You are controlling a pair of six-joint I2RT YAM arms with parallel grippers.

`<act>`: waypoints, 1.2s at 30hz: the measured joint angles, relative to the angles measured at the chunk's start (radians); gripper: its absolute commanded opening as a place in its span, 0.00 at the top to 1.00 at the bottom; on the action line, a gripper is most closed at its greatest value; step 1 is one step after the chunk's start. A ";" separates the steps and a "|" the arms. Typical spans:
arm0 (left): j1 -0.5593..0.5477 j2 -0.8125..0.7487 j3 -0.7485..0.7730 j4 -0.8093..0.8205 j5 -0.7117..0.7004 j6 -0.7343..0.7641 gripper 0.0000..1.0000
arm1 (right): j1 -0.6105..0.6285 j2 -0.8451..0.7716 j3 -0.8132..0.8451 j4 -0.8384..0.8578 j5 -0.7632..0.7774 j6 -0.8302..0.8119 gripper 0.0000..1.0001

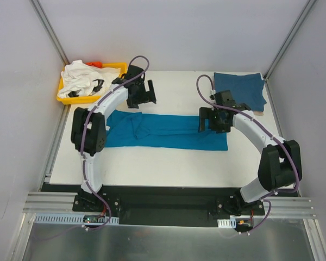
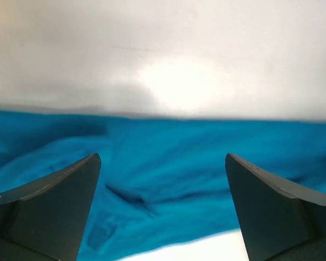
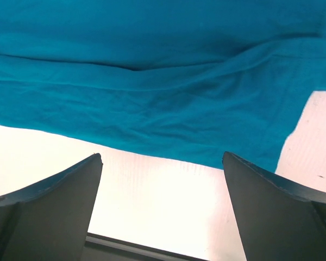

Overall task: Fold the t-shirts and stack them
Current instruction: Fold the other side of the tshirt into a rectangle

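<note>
The teal-blue t-shirt (image 1: 168, 131) lies folded into a long strip across the middle of the table; it also shows in the left wrist view (image 2: 168, 163) and the right wrist view (image 3: 152, 70). The darker blue t-shirt (image 1: 240, 88) lies folded at the back right. The white t-shirt with black marks (image 1: 82, 80) is crumpled in the yellow tray (image 1: 119, 67) at the back left. My left gripper (image 1: 145, 95) is open and empty just behind the strip's back edge, left of its middle. My right gripper (image 1: 208, 122) is open and empty over the strip's right part.
An orange object (image 1: 95, 64) sits in the tray behind the white shirt. Bare white table (image 1: 163, 163) lies in front of the strip. Grey walls and metal frame posts enclose the table on three sides.
</note>
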 measured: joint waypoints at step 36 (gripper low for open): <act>-0.027 0.229 0.141 -0.347 -0.462 0.217 0.16 | -0.026 -0.026 -0.063 -0.023 0.104 -0.008 0.04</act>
